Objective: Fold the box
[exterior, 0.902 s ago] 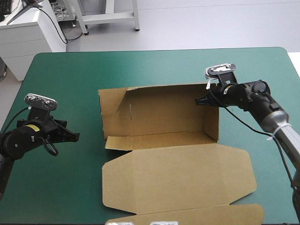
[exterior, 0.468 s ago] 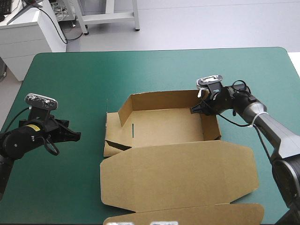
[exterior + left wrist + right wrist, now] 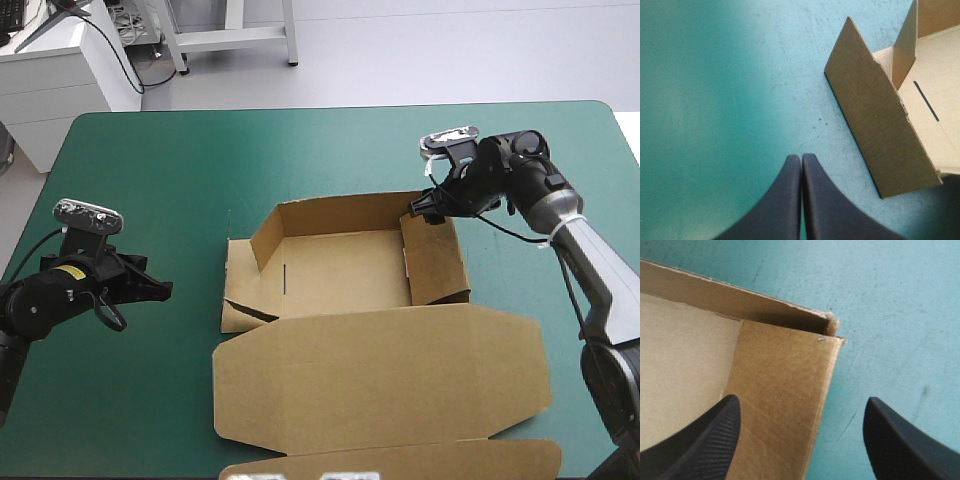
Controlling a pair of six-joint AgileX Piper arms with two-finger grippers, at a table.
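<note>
Occupying the middle of the teal-green cover: 1 brown box, part-formed as an open tray.

- Far wall: raised.
- Right wall: raised, leaning in over the tray floor. In the right wrist view its top edge meets the far wall at the far right corner.
- Left side: 1 short panel stands at the far left corner. 1 outer flap is raised on its edge on the cover, outside the tray.
- Slot: 1 narrow dark cut in the floor, near the left side.
- Lid: flat on the cover, extending from the tray's near side toward the near table edge. 1 further strip lies at that edge.

Right gripper: at the tray's far right corner. The 2 black fingers are spread wide, 1 on each side of the right wall's top edge. They grip nothing, and contact with the board cannot be told.

Left gripper: well to the left of the box, raised over bare cover. Its 2 fingers are pressed together into 1 point with nothing between them, aimed toward the outer flap but apart from it.
</note>
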